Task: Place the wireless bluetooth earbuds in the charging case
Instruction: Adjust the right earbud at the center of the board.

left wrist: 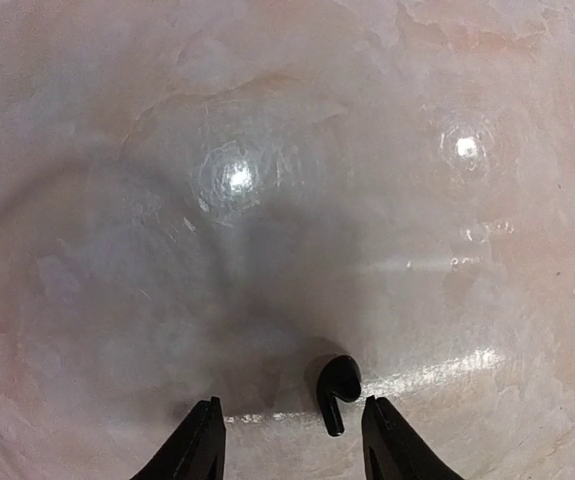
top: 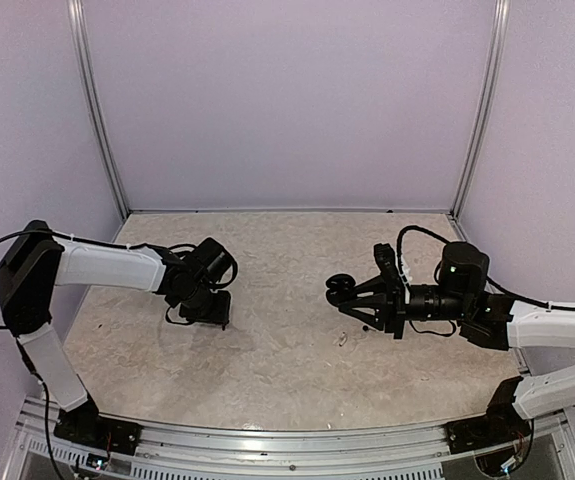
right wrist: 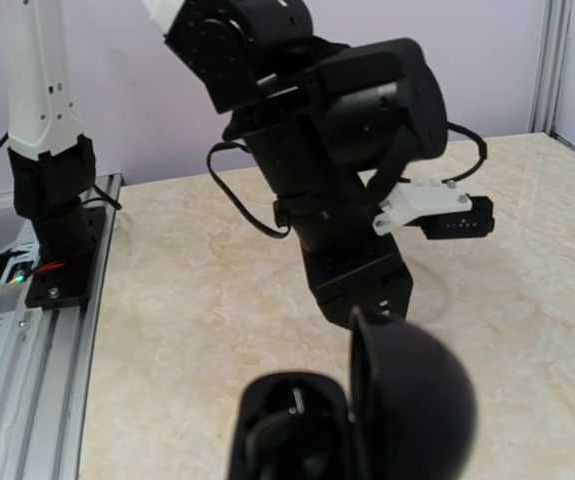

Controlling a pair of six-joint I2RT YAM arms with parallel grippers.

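Indoors, marbled table [top: 287, 370], lilac walls [top: 287, 100], left pincer [left wrist: 292, 440] spread near earbud [left wrist: 337, 388], right pincer [top: 349, 295] clamping case [right wrist: 412, 400].

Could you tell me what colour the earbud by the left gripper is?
Glossy black; the small stemmed earbud shows best in left wrist view.

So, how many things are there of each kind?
Grippers: 2, the left gripper and the right gripper.
Case: 1, open, held by the right gripper.
Black earbud: 1, by the left gripper.
Dark speck, too small to tell: 1.
Total: 5.
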